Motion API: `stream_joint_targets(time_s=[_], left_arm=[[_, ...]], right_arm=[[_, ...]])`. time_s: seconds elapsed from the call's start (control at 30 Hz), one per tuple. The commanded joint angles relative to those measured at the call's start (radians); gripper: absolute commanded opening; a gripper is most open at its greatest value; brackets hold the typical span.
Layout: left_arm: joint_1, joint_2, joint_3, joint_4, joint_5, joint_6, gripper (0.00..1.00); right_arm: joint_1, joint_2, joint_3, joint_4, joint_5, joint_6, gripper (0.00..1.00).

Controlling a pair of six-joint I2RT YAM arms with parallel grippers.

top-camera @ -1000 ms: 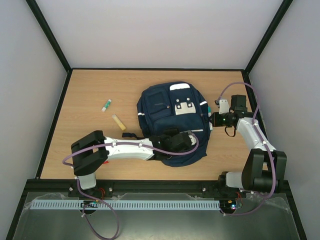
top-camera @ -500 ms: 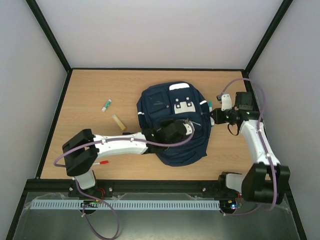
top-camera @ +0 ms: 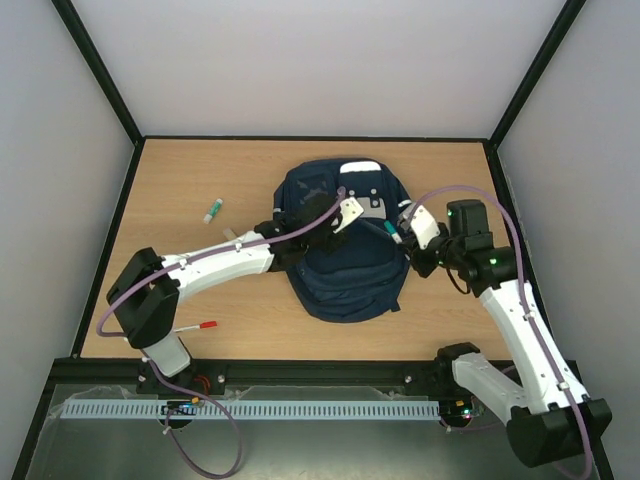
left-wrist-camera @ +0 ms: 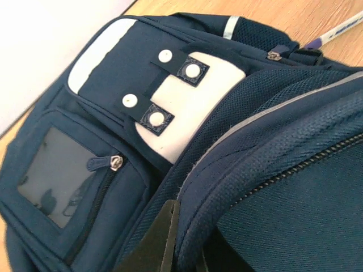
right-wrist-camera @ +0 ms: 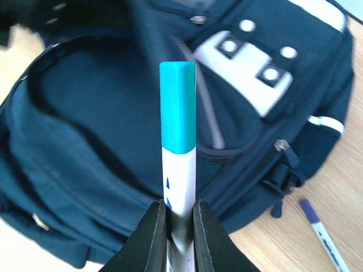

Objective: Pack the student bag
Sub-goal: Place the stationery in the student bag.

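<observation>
The student bag [top-camera: 345,275], navy with a white patch, lies mid-table with its main compartment gaping open. My left gripper [top-camera: 335,222] is over the bag's upper part. In the left wrist view it [left-wrist-camera: 190,252] is shut on the thick padded rim of the bag [left-wrist-camera: 113,170], beside the zip. My right gripper [top-camera: 405,228] hovers at the bag's right side. It [right-wrist-camera: 178,226] is shut on a white marker with a teal cap [right-wrist-camera: 178,130], which points out over the open bag [right-wrist-camera: 85,113].
A small green-capped tube [top-camera: 212,209] lies left of the bag, with a tan stick [top-camera: 232,236] partly under my left arm. A red pen [top-camera: 196,326] rests near the front left. A blue pen [right-wrist-camera: 320,232] lies on the wood by the bag's right side.
My left gripper shut on the bag's rim and drew it toward the far side, opening the bag and shifting it. The right arm swung left over the bag with the marker.
</observation>
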Motion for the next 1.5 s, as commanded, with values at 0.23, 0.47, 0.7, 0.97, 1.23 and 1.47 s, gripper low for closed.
stream_joint_targets(time_s=[0.23, 0.47, 0.7, 0.97, 1.23, 1.47], left_arm=[[0.041, 0.024, 0.161, -0.024, 0.227, -0.151, 0.03], [0.095, -0.002, 0.153, -0.023, 0.353, -0.236, 0.03], [0.119, -0.002, 0.135, -0.023, 0.409, -0.267, 0.02], [0.144, -0.018, 0.125, -0.020, 0.439, -0.290, 0.02], [0.150, -0.016, 0.120, -0.020, 0.450, -0.296, 0.03], [0.155, -0.025, 0.115, -0.023, 0.447, -0.293, 0.03]], right_arm=[[0.357, 0.021, 0.006, -0.174, 0.207, -0.298, 0.01], [0.519, 0.092, -0.004, -0.138, 0.410, -0.375, 0.01], [0.627, 0.204, 0.022, -0.010, 0.598, -0.477, 0.01], [0.664, 0.294, 0.025, 0.139, 0.667, -0.563, 0.01], [0.664, 0.326, -0.064, 0.361, 0.763, -0.668, 0.01], [0.663, 0.387, -0.129, 0.534, 0.803, -0.719, 0.14]])
